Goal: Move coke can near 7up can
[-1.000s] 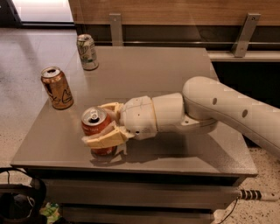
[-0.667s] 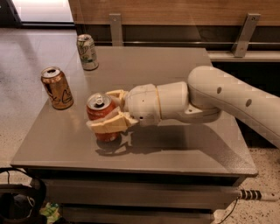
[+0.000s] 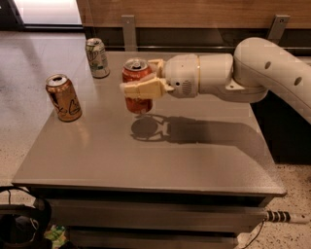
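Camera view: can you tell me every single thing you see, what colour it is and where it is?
coke can: 1, red-orange, held a little above the table, towards the back
7up can: 1, silvery white with green, standing at the table's back left corner
brown can: 1, golden brown with dark marks, standing near the table's left edge
table: 1, grey, filling the middle of the view
cables: 1 bundle, black, on the floor at the lower left
wall: 1, brown wood, along the back
arm: 1, cream-white, reaching in from the right
pincer: 1, cream, shut around the coke can
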Controlling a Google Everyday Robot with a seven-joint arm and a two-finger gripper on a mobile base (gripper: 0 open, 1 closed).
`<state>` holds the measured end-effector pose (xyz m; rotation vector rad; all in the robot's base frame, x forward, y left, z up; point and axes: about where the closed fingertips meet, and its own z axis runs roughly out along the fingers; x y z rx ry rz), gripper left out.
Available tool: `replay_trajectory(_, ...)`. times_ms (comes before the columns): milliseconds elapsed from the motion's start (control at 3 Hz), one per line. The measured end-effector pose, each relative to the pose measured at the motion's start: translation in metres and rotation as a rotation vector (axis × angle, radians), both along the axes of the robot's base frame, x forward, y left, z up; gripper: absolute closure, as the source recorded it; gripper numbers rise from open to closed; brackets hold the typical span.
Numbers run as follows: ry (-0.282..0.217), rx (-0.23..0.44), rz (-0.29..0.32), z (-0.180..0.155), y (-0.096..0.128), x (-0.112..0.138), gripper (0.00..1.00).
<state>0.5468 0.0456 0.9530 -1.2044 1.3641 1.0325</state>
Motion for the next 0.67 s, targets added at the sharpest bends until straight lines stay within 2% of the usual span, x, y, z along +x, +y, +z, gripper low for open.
replay_trajectory(333, -0.013, -0.034, -0.057, 0.023, -0.014, 0.040, 1.00)
replay_trajectory(667, -0.061, -0.044, -0.116, 0.031, -0.019, 0.082, 1.00)
